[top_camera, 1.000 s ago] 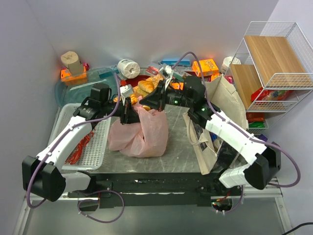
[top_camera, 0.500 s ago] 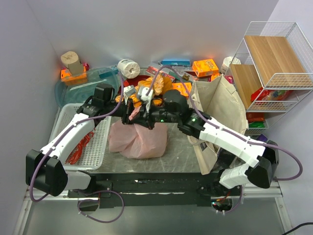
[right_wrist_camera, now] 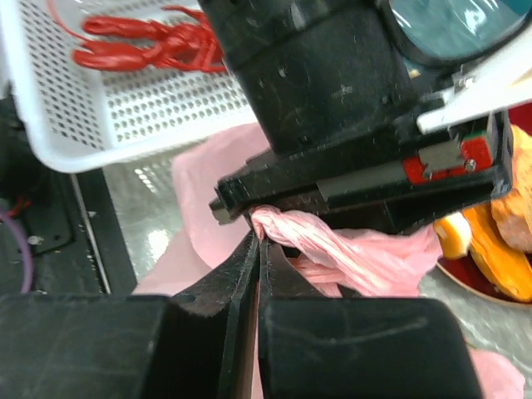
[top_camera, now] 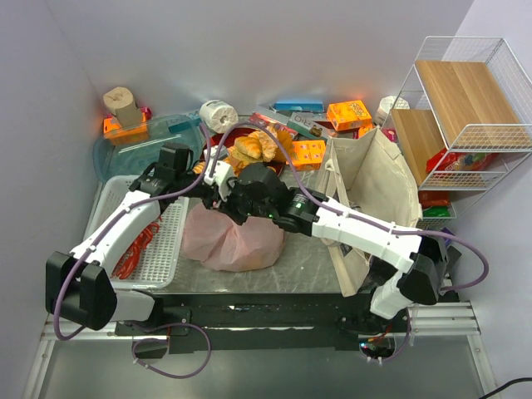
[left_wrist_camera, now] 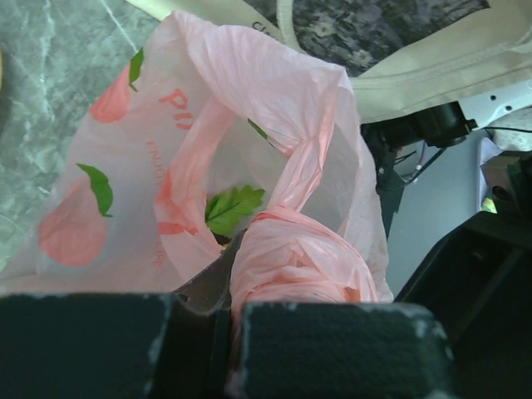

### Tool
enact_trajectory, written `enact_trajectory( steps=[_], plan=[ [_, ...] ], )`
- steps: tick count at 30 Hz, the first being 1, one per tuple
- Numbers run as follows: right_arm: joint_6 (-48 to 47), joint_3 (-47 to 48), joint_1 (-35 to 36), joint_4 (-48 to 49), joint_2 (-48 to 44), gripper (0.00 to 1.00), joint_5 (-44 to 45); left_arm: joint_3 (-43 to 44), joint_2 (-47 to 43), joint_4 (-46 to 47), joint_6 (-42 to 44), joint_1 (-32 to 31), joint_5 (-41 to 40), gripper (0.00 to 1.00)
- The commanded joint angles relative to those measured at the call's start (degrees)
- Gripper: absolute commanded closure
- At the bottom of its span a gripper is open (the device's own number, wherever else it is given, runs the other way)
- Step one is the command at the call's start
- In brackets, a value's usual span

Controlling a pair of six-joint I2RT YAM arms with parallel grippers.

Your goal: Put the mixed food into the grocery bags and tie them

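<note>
Tying off the pink bag point(top_camera: 237, 241) looks to be the step in hand. It sits slumped on the desk point(top_camera: 307, 258), between the white basket point(top_camera: 162, 237) and the tote point(top_camera: 378, 179), with both arms meeting over its far side.

The left pincer point(left_wrist_camera: 231, 312) is clenched on the bag's handle point(left_wrist_camera: 287, 258), which is bunched into a thick twisted rope. The right pincer point(right_wrist_camera: 256, 249) is closed too, its tips nipping the same pink strand right where it leaves the left one's fingers.

Something green shows through the bag's mouth. That looks to be leafy food, not just the printed leaf.

To do this well:
- The two grips need room. They are nearly touching, so one arm should draw away along the strand before any loop is formed.
- Pull sideways, not up, or the light bag may lift and spill.
- The film is thin and slippery. A nip at the very tips may slide off, so a deeper bite on the twisted part would be safer.
- Tension should stay gentle, as a sharp tug could tear the handle.
</note>
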Motion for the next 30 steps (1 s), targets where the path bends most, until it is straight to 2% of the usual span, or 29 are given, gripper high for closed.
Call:
enact_trajectory(
  steps=[1, 5, 9, 14, 23, 30],
  plan=[
    [0.3, -1.8, 1.2, -10.1, 2.6, 0.95, 5.3, 2.0, -1.5, 2.8, -0.1, -0.2, 1.6, 0.99],
    [1.7, -5.6, 1.2, -8.6, -0.1, 0.95, 5.3, 2.2, -2.1, 1.5, 1.6, -0.1, 2.1, 0.98],
    [2.7, -8.8, 1.1, -4.9, -4.7, 0.95, 5.3, 2.4, -3.4, -0.3, 2.9, -0.1, 1.3, 0.93],
    [1.8, -8.3, 1.0, -4.6, -5.3, 0.94, 4.4, 3.2, -4.1, -2.5, 6.7, 0.0, 2.4, 0.89],
    [2.4, -9.8, 0.6, -5.5, -5.8, 0.95, 7.2, 1.4, -7.3, -4.8, 7.5, 0.4, 2.6, 0.77],
    [1.0, -13.0, 0.3, -2.1, -8.9, 0.95, 2.6, 1.0, -9.0, -7.1, 10.3, 0.5, 5.9, 0.6]
  ],
)
